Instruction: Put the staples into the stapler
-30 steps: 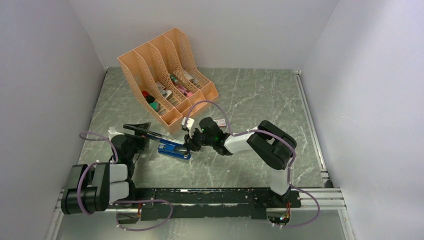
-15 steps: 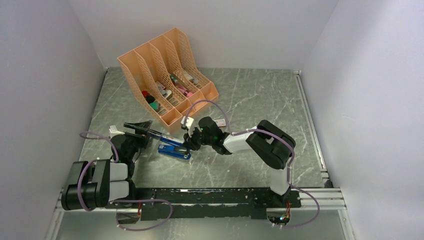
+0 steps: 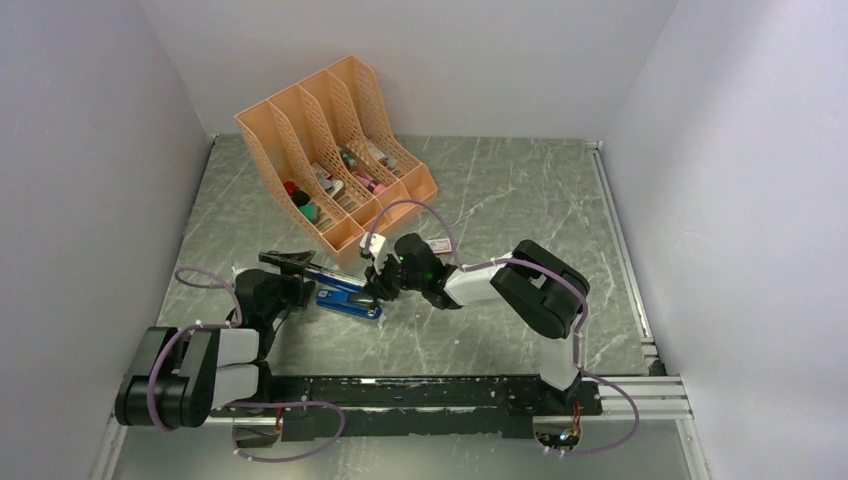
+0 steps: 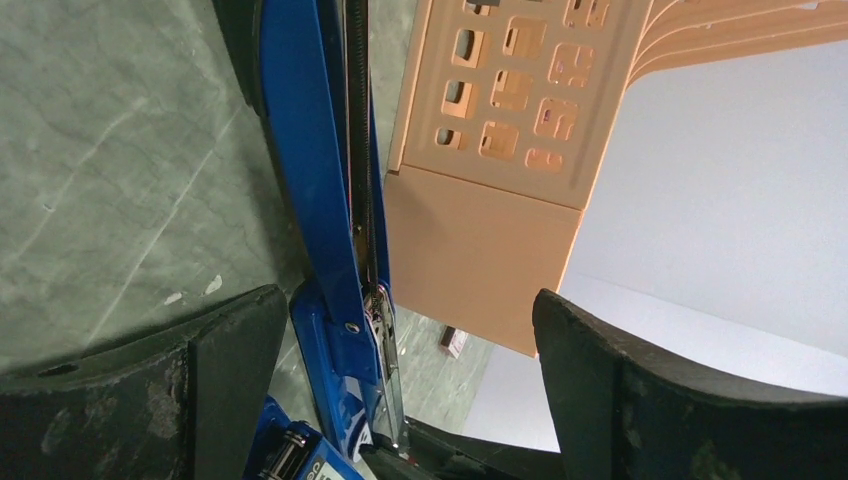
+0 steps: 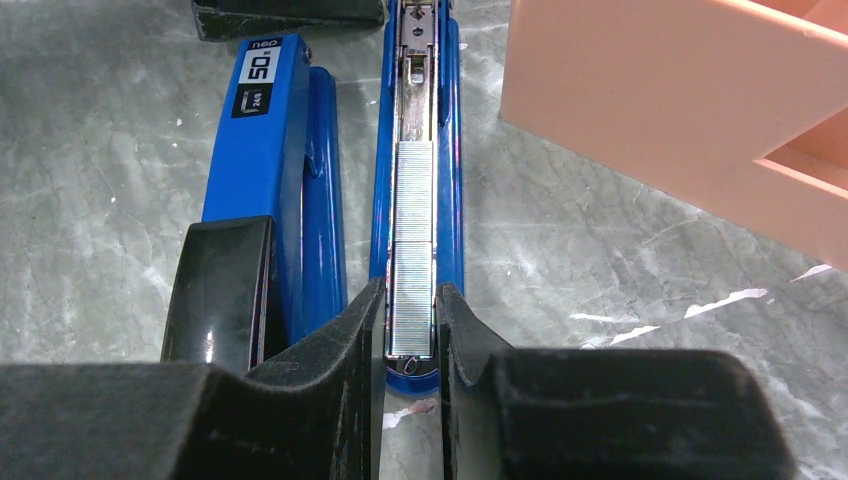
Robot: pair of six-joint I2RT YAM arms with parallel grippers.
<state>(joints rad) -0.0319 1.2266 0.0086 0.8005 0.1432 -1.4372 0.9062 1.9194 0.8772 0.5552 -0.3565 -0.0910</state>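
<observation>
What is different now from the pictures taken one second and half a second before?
The open left hand moved slightly right, closer to the blue metal stapler. Nothing was taken or let go. The right hand stayed closed on the stapler's channel, around the silvery strip of staples; the orange plastic file rack did not move.

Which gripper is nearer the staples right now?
Right. The right gripper pinches the sides of the stapler's open channel, in which the staples lie. The left gripper stands open at the stapler's far end, straddling its blue arm, clear of the staples.
</observation>
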